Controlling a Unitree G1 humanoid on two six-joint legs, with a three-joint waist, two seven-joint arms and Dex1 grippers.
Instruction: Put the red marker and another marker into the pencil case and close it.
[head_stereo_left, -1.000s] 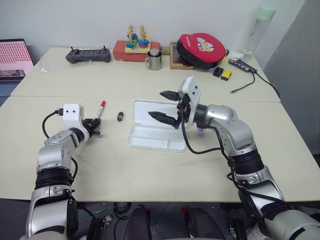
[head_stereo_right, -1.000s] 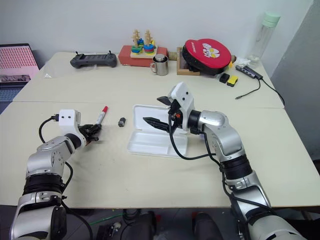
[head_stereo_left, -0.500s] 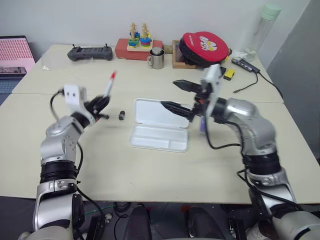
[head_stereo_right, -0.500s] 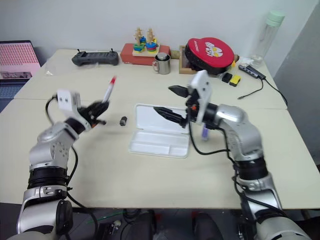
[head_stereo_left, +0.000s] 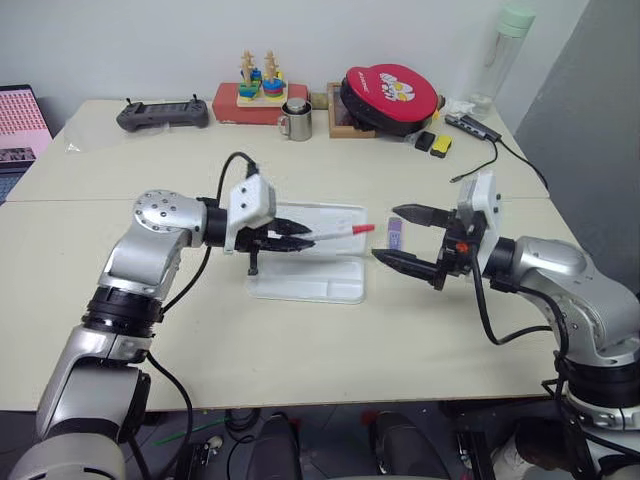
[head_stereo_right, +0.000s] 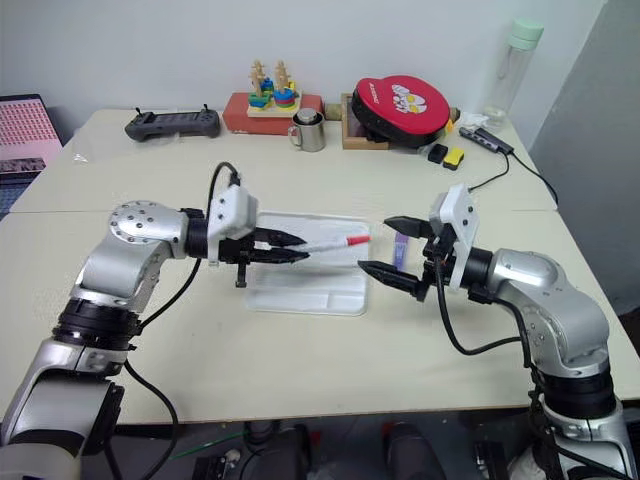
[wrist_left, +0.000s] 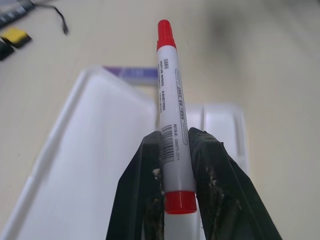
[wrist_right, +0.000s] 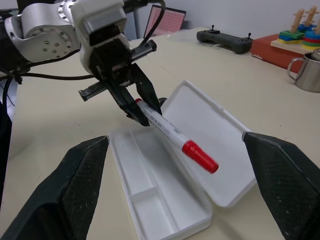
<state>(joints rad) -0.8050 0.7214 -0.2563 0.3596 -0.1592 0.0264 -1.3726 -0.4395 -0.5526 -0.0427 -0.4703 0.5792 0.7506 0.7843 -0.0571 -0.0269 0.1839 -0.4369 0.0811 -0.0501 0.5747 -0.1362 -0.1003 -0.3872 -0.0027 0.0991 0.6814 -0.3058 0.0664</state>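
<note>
A robotics lab or office test room is suggested. Plain cream desks (head_stereo_left: 300, 330) are set against a bare white wall. A handheld controller (head_stereo_left: 162, 114), a laptop screen (head_stereo_left: 18, 120), a cabled hub (head_stereo_left: 470, 123) and a steel mug (head_stereo_left: 294, 119) are seen along the far edge. A wooden stacking toy (head_stereo_left: 255, 82) and a red round pouch (head_stereo_left: 390, 92) are laid out like trial props.

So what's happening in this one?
The left gripper is shut on the red marker, holding it roughly level over the open pencil case. The right gripper hangs beside the case, jaws wide open and empty. The purple marker lies on the table by the case. Nothing is in the tray yet.
</note>
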